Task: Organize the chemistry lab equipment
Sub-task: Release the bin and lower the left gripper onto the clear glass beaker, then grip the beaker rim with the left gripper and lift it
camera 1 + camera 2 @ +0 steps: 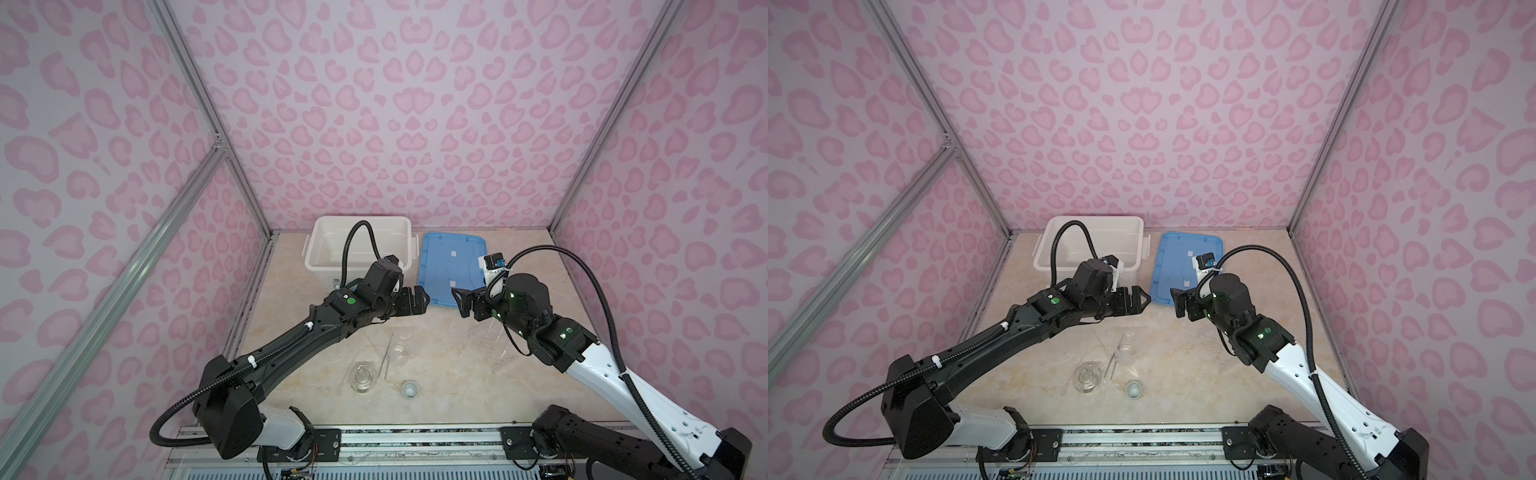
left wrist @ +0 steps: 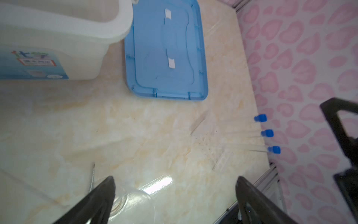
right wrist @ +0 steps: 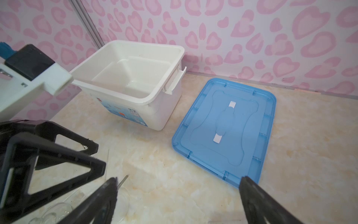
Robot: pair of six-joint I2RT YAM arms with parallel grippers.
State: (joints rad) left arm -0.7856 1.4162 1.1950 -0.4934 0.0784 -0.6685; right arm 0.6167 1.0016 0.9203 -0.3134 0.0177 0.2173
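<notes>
Both grippers hang open and empty above the middle of the table, tips facing each other: left gripper (image 1: 420,300) (image 2: 175,180), right gripper (image 1: 462,302) (image 3: 178,180). Below and nearer the front lie a clear flask (image 1: 362,376), a clear beaker (image 1: 400,355) (image 2: 133,203), metal tweezers (image 1: 388,353), a thin glass rod (image 1: 348,372) and a small white cup (image 1: 409,389). The clear tube rack (image 1: 494,349) (image 2: 209,139) sits under the right arm. In the left wrist view three blue-capped test tubes (image 2: 267,133) run into it.
A white bin (image 1: 320,232) (image 3: 166,48) stands open at the back, with nothing showing inside. A flat blue lid (image 1: 453,266) (image 3: 228,124) lies to its right. Pink patterned walls close three sides; a metal rail (image 1: 415,440) runs along the front.
</notes>
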